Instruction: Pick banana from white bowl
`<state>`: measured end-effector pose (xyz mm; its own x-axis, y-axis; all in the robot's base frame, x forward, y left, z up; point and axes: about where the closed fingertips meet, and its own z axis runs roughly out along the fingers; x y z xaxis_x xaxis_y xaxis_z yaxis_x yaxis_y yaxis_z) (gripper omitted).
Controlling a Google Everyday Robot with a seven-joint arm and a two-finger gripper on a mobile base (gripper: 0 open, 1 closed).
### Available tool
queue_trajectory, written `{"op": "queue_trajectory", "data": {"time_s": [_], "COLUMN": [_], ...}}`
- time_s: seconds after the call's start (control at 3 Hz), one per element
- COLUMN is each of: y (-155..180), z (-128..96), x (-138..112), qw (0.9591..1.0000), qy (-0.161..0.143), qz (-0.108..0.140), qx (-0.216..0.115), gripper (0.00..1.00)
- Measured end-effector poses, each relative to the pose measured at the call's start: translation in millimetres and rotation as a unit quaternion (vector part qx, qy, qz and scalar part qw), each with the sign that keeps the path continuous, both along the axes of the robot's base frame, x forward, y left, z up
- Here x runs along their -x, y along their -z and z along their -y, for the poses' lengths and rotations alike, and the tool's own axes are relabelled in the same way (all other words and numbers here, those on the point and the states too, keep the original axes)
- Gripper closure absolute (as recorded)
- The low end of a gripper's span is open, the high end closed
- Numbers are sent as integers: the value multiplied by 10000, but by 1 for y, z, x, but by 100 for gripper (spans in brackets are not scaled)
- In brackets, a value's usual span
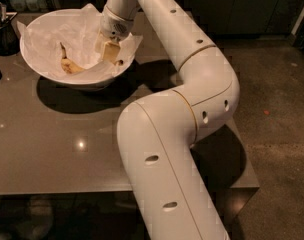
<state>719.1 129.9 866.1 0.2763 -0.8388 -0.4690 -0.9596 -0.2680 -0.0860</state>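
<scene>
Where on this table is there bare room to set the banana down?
The widest bare patch of the table lies between the white bowl and the near edge, left of the arm. The back left is crowded: the bowl, holding the banana and the gripper at its right side, sits beside a dark container.

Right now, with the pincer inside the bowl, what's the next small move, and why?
Probably open the pincer wider in the white bowl, then close it on the banana, staying low. The pincer sits by the rim on the arm's side, over the crumpled paper, and the banana reaches under it on the bowl's bottom, not yet grasped.
</scene>
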Motion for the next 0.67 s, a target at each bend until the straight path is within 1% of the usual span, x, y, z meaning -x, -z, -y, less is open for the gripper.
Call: {"op": "queue_trajectory", "data": {"time_s": [0.33, 0.67], "y": [0, 0], "z": [0, 0], "x": [0, 0], "qw": [10000, 10000], "qy": [0, 0], "qz": [0, 0], "qx": [0, 0], "gripper": [10, 10]}}
